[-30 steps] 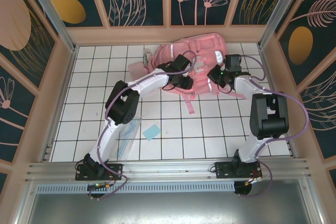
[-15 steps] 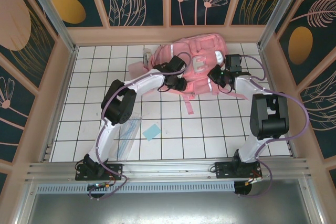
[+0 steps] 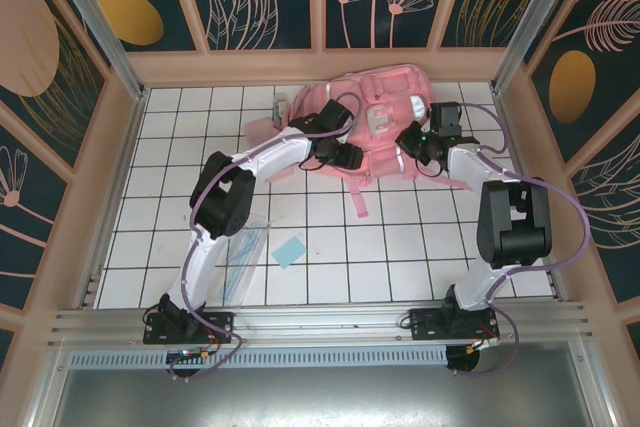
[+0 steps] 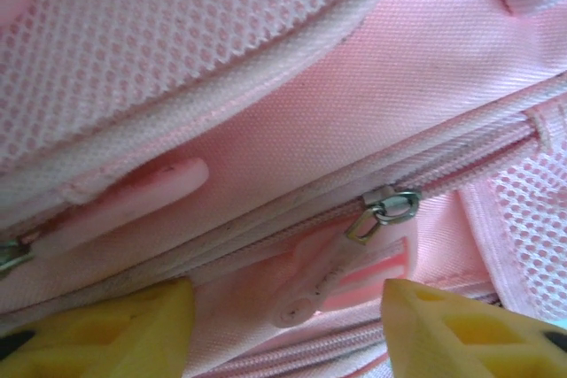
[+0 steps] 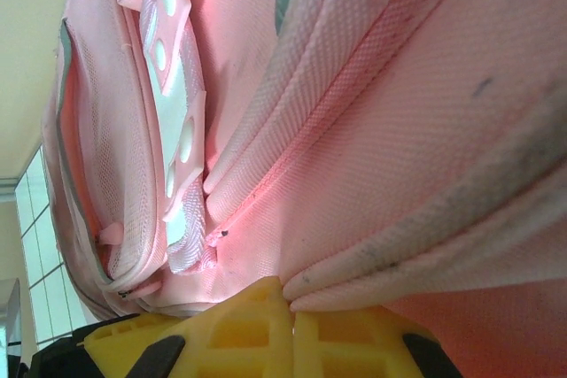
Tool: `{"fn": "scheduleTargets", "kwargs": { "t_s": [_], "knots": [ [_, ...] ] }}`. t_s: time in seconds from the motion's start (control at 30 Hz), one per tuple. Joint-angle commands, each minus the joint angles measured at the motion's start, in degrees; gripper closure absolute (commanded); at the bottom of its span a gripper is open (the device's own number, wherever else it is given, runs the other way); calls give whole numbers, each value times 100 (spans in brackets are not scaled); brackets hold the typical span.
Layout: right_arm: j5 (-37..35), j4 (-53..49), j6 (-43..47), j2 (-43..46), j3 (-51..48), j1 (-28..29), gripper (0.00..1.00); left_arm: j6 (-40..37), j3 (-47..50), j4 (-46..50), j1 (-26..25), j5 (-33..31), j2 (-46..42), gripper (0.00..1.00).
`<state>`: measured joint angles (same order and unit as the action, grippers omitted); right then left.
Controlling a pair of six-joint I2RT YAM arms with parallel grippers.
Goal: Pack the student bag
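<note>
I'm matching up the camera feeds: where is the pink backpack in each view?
Top external: student bag at far centre of the table.
Left wrist: its zip below mesh padding, close up.
Right wrist: its side fabric, close up.
Shared landmark: the mesh padding.

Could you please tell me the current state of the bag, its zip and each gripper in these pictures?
student bag, lying flat on the table.
zipper, looks closed along the visible stretch.
zipper pull, hanging loose, not gripped.
left gripper, open, fingers either side of the zipper pull.
right gripper, shut on a fold of the student bag.
</note>
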<state>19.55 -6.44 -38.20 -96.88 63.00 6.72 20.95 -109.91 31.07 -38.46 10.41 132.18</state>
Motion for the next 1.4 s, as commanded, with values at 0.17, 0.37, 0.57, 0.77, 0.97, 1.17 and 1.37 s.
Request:
{"fn": "scheduleTargets", "kwargs": {
  "t_s": [0.17,0.37,0.57,0.77,0.97,1.17,1.37],
  "knots": [
    [42,151,242,372,100,-31,100,-174,-648,-282,107,250,537,56],
    [56,185,227,354,63,-33,100,190,-432,-1042,99,1066,342,71],
    [84,256,198,338,-39,-38,100,846,93,-2218,106,2170,210,69],
    [67,260,221,375,-73,-48,100,839,54,-2096,123,2049,291,82],
    [66,262,234,400,-104,-78,100,679,67,-1947,152,1780,130,100],
    [-10,160,335,434,-103,-159,100,133,-74,-1068,180,996,28,100],
    [-101,108,418,430,-129,-299,100,-653,-114,254,205,-608,-84,100]
  ]
}}
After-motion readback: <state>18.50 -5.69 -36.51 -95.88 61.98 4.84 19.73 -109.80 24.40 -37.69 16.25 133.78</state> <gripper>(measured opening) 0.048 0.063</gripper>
